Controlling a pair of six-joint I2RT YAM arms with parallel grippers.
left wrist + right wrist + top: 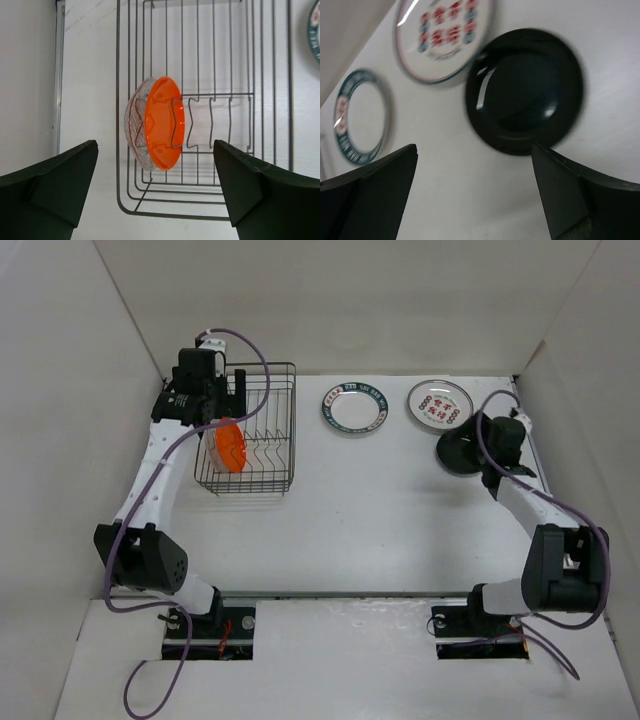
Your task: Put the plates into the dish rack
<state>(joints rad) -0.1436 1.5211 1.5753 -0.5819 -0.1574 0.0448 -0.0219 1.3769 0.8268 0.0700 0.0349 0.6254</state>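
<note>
While two plates, one clear [136,125] and one orange [231,447], stand on edge together in the dish rack [262,485], three lie flat on the table [380,530]: black [525,105], green-rimmed [353,408] and red-marked [439,403]. Left gripper [155,150] and right gripper [474,150] are both spread wide, holding nothing.

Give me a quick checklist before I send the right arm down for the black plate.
1. Right hand open, jaws wide apart: ok.
2. Black plate lying flat below that hand: ok.
3. Black plate's rim apart from the red-marked plate: cannot tell; the wrist view is blurred and the rims look very close.
4. Left hand open and empty above the dish rack: ok.
5. Orange plate and clear plate standing on edge in the rack: ok.
6. Divider prongs beside the orange plate unoccupied: ok.
</note>
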